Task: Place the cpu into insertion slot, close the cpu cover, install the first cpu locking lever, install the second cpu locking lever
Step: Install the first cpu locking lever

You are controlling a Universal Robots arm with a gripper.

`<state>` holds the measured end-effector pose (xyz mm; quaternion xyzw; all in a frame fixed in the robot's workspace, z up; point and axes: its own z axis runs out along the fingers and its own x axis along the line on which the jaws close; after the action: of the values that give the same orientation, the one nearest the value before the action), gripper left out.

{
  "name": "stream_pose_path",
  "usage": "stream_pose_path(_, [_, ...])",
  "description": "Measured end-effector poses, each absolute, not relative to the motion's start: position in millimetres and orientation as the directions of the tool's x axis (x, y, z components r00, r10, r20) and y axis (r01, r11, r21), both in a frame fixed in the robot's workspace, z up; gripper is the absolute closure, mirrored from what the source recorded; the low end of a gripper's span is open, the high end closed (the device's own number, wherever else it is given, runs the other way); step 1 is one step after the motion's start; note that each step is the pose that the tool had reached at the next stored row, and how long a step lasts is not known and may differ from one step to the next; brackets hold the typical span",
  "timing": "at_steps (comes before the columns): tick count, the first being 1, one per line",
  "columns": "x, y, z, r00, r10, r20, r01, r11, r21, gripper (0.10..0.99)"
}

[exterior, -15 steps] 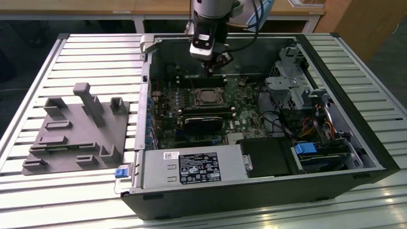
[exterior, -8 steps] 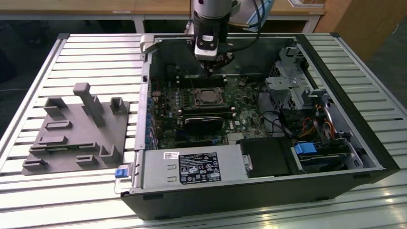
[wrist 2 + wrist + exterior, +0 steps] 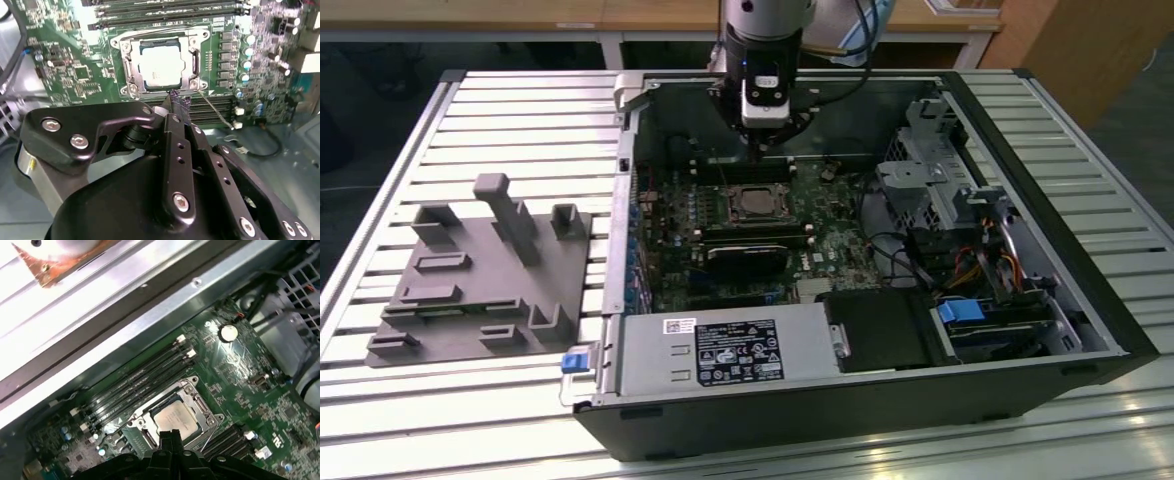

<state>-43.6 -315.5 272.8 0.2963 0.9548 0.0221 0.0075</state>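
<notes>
Cannot read any wording anywhere. On the grey power supply [image 3: 640, 352], toward 6 o'clock in the exterior view: a black label [image 3: 736, 353] crowded with tiny white print and symbols, too small to make out. At that label's 10 o'clock, a white sticker [image 3: 680, 325], also illegible. On the cpu [image 3: 161, 67] face in the second wrist view: faint etched lines, unreadable. On the green motherboard [image 3: 240, 370] in the first wrist view: white silkscreen marks [image 3: 276, 440], undecipherable.

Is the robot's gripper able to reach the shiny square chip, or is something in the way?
Probably yes. The gripper hangs right by the cpu with nothing between them. The cpu cover frames the chip's edges, so likely just its middle is touchable.
</notes>
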Motion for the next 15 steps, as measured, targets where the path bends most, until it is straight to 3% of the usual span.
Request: stream_pose_path(15, [-43.6,-315.5,271.3,-0.946,0.323,-0.001,0.323,0.945,0.047,0.98])
